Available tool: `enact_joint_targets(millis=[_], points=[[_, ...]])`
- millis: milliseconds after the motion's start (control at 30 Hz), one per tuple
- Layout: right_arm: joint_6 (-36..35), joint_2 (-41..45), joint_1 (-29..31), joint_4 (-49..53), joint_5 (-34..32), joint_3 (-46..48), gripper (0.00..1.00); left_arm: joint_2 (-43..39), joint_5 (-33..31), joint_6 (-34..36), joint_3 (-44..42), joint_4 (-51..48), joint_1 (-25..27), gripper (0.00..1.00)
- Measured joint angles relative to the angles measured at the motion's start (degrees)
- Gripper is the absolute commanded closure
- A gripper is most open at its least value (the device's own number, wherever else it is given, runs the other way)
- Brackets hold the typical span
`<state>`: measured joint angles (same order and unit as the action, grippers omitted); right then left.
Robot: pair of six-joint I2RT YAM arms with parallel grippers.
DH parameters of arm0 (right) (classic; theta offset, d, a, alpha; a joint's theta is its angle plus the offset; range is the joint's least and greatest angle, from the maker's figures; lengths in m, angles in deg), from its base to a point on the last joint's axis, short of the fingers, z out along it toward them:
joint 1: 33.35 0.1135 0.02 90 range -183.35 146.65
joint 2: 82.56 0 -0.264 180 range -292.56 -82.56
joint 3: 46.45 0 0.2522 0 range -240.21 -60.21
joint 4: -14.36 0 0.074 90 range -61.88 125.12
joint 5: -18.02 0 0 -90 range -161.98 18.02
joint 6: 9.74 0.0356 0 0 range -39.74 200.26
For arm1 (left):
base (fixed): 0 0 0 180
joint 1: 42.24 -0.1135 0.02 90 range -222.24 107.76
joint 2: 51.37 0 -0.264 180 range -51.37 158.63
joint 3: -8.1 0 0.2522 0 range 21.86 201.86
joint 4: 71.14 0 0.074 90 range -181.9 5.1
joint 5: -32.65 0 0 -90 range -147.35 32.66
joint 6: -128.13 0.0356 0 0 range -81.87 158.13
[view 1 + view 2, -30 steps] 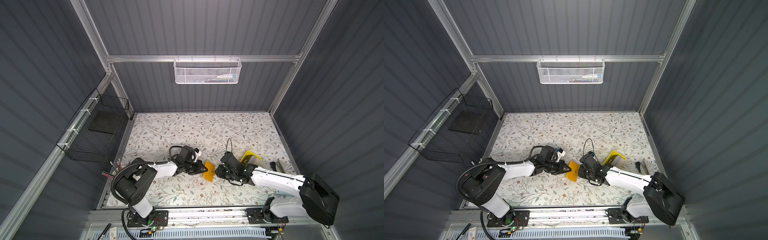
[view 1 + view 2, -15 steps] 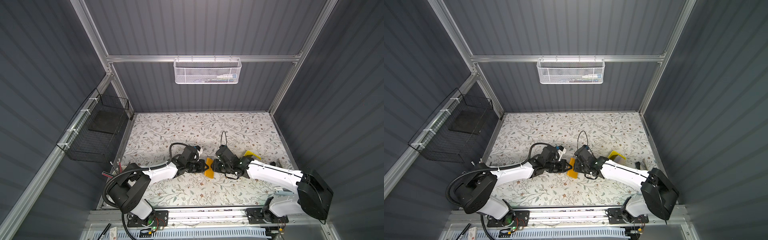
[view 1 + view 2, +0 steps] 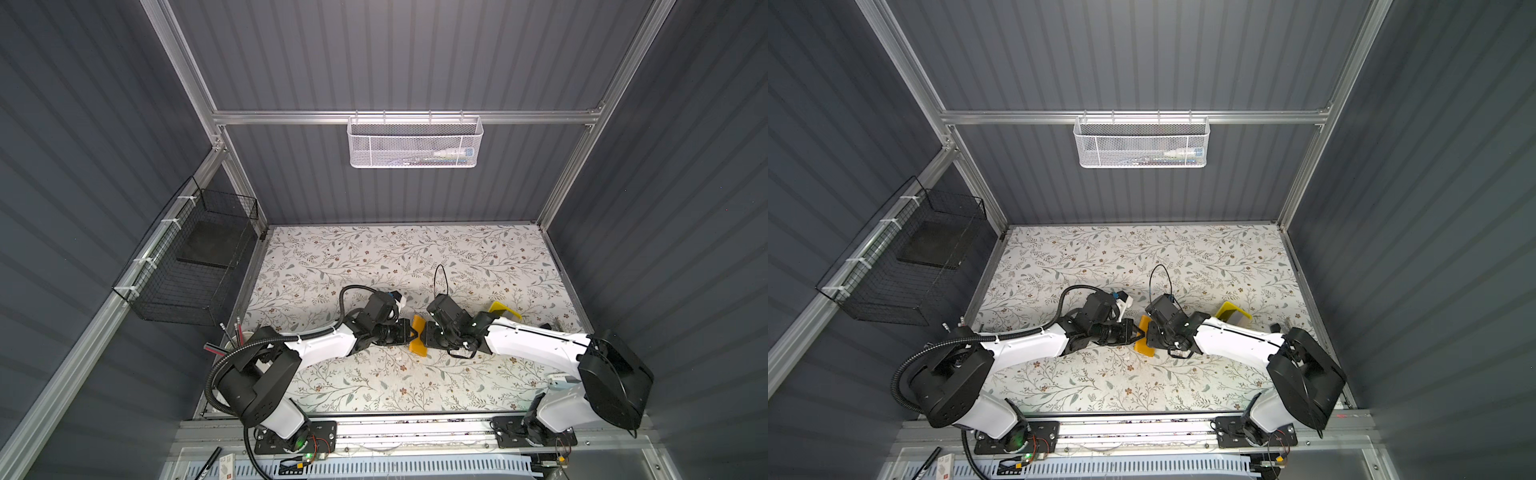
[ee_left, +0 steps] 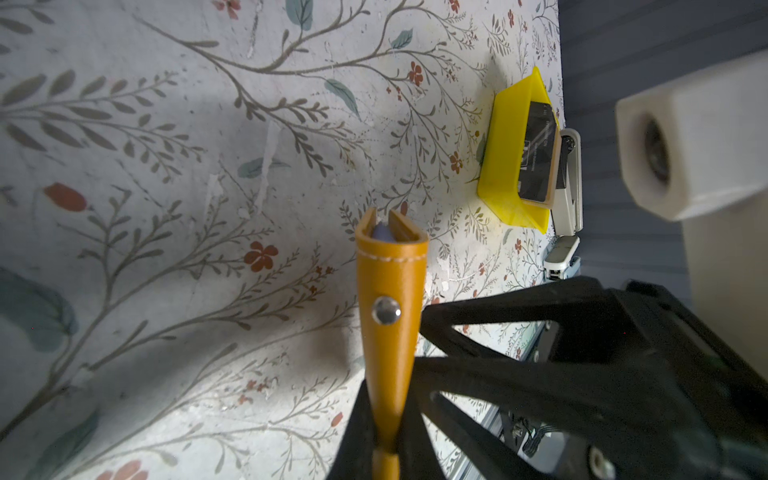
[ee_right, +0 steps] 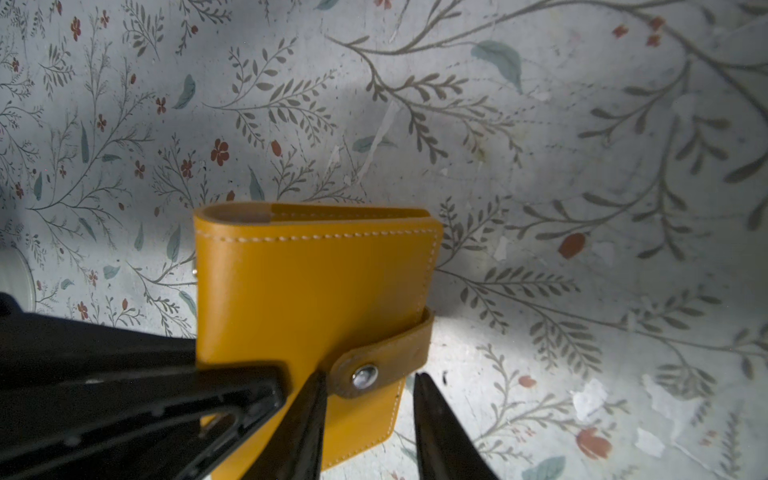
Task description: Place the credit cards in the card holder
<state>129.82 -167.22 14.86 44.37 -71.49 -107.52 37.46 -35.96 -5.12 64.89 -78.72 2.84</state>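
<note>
Mustard leather-like card holder (image 5: 307,291): closed, with its strap (image 5: 386,353) snapped shut over the open edge. It is near the front middle of the floral tabletop (image 3: 374,257) and stands on edge in both top views. Whether it rests on the tabletop or hangs clear of it cannot be told.

Left gripper (image 4: 388,399): jaws closed tight on the holder's spine side, pinching it.

Right gripper (image 5: 369,376): jaws parted, one finger on each side of the strap's snap button (image 5: 365,378), not squeezing it.

Credit cards (image 4: 536,153): a black one on top of a beige one, stacked in a bright-yellow plastic tray (image 4: 503,158). The tray is well apart from the holder, toward the tabletop's right side.
</note>
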Motion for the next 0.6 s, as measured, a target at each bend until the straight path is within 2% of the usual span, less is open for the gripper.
enact_joint_targets(millis=[600], points=[[0.26,-0.70,1.03,4.11,-3.58,-2.78,0.82,0.00,-0.81,0.28,0.37,-0.24,0.63,0.94]])
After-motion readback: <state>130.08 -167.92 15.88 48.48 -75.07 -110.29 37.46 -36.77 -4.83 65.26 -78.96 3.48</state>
